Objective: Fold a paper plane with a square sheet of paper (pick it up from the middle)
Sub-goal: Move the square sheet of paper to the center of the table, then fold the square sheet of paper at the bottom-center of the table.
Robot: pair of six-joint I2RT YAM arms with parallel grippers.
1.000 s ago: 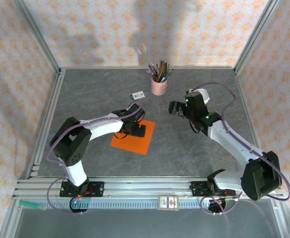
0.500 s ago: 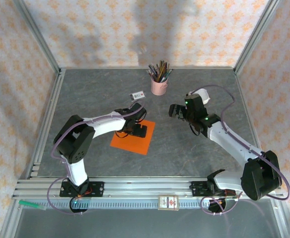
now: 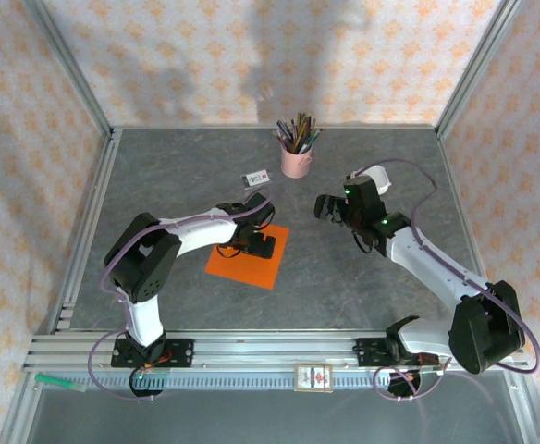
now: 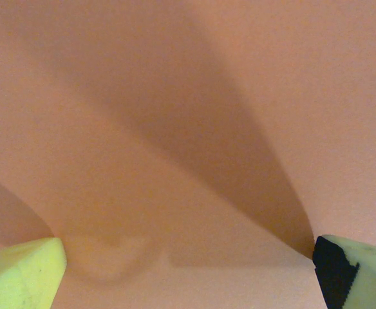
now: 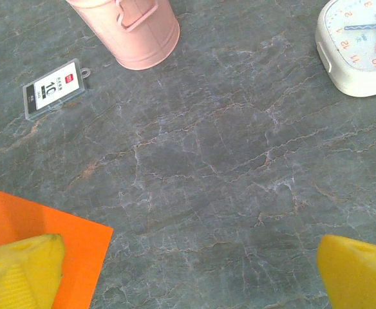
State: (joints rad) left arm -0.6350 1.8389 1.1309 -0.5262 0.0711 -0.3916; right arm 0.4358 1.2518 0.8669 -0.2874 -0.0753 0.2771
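A grey, marbled table (image 3: pixel 159 176) sits inside walls (image 3: pixel 205 55) papered in a pale orange floral pattern, seen from above.

Two white and black robot arms are bolted to a rail at the near edge. The left arm (image 3: pixel 191 227) bends inward toward the middle of the table. The left fingers (image 3: pixel 251 243) are down over the middle of the square sheet of paper (image 3: pixel 251 268). In the left wrist view, orange paper (image 4: pixel 188 129) spreads across the frame, and the two yellow fingertips (image 4: pixel 20 273) sit at the bottom corners, wide apart, right at the paper's surface and gripping nothing.

The right arm (image 3: pixel 427 264) reaches up and inward from the right side. The right fingers (image 3: pixel 330 205) hang above bare table, well apart from the paper. In the right wrist view the yellow fingertips (image 5: pixel 20 270) also stand wide apart, with nothing between them.

The bright orange sheet lies flat and unfolded on the table, left of centre. One corner of it (image 5: pixel 78 251) shows in the right wrist view, beside the fingertip at the lower left.

A pink pencil cup (image 3: pixel 296 159) full of pencils stands near the back of the table. A white clock (image 5: pixel 358 48) rests on the table to the cup's right in the right wrist view. A small white card (image 3: pixel 256 177) with dark print lies left of the cup, between the cup and the paper.
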